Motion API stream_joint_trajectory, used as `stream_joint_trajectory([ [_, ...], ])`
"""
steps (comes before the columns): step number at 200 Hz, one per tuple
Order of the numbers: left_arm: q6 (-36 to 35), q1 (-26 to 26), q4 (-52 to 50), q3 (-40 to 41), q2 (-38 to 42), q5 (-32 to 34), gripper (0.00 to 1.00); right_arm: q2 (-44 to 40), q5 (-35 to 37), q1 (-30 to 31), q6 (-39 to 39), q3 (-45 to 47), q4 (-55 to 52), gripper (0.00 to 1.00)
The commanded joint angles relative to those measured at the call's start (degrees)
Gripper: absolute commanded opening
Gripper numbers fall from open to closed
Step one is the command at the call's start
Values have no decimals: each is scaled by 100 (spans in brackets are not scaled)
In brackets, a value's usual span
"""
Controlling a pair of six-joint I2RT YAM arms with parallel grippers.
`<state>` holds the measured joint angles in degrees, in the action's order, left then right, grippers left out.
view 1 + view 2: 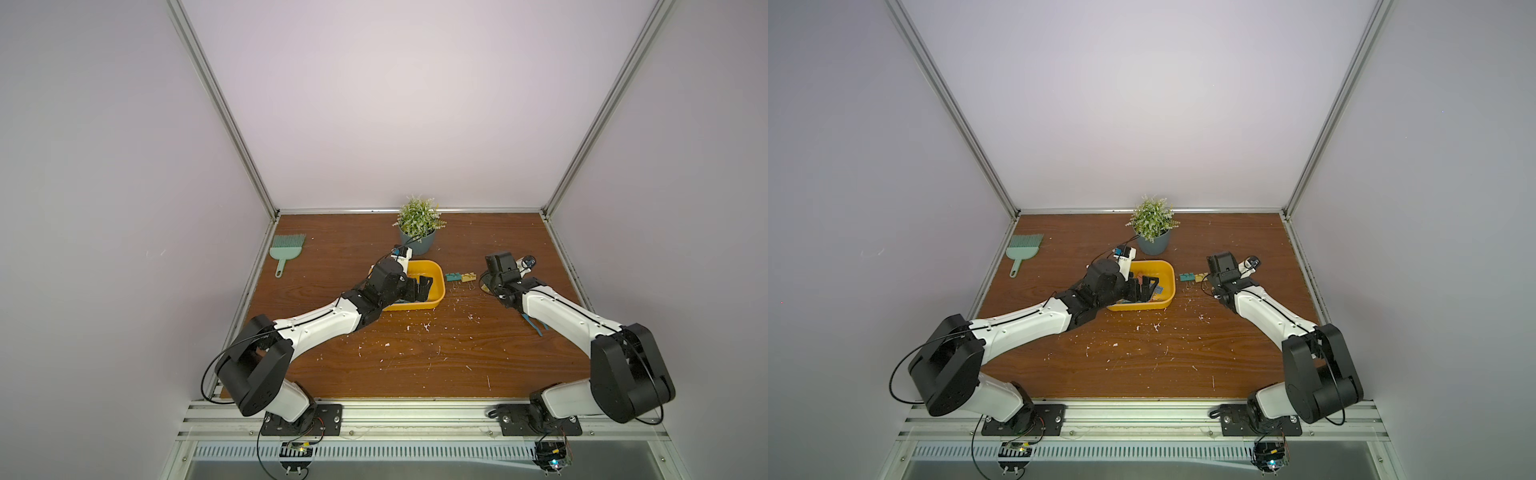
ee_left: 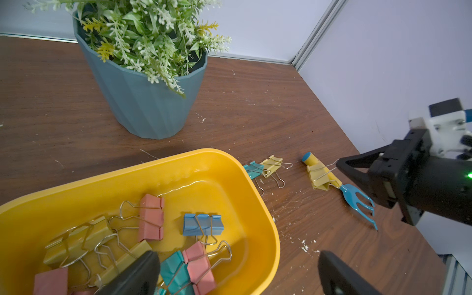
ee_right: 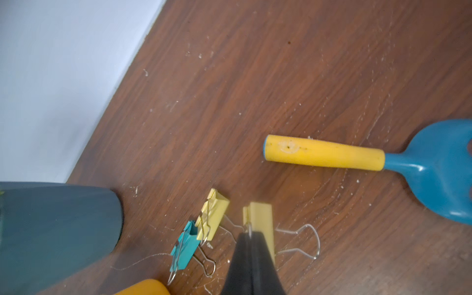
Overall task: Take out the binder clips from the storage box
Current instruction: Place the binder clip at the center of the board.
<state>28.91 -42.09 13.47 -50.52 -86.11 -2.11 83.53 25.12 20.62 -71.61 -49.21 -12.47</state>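
Left end effector (image 2: 237,254): jaws spread wide, nothing between them, low over the storage box (image 2: 204,155). In the left wrist view one finger (image 2: 138,275) shows over the clips in the box.

Right end effector (image 3: 249,233): closed tight on a wire handle of a yellow binder clip (image 3: 260,219), beyond the box's right end. That clip hangs clear of the worktop (image 1: 415,353).

Storage box: yellow tub with rounded corners, mid-worktop in both top views, just in front of the plant pot (image 1: 417,243).

Binder clips (image 2: 152,217): at least seven lie loose in the box, in pink, yellow, blue and teal, with some handles overlapping.

Already out: a teal clip (image 2: 252,169) and a second yellow clip (image 2: 272,164) lie touching each other on the worktop, just beside the box's right end.

Garden fork (image 3: 324,153): toy-sized, with a yellow handle and blue tines. It lies flat near the held clip and apart from it in the right wrist view.

Hand brush (image 1: 286,249): pale green, near the worktop's far left edge and well apart from the rest.
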Motion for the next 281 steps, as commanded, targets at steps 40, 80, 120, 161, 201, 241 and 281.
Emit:
stream_joint_trajectory([
  [40,-165,-28,-152,-53,49,46,100,450,443,22,-1826,-397,-93,0],
  [80,-184,-27,-141,-19,85,109,100,917,841,19,-2100,-784,-252,0],
  [120,-251,-28,-221,-33,133,197,100,1400,1340,30,-2391,-1286,-633,0],
  [161,-316,-28,-292,2,182,288,100,1746,1460,38,-2676,-1556,-730,0],
  [201,-317,-27,-292,25,199,316,100,2041,1408,64,-2814,-1793,-844,0],
  [241,-332,-26,-303,53,243,359,100,2141,1260,85,-2819,-1838,-840,5],
  [281,-325,-24,-300,58,235,343,100,2048,1193,100,-2748,-1763,-848,19],
])
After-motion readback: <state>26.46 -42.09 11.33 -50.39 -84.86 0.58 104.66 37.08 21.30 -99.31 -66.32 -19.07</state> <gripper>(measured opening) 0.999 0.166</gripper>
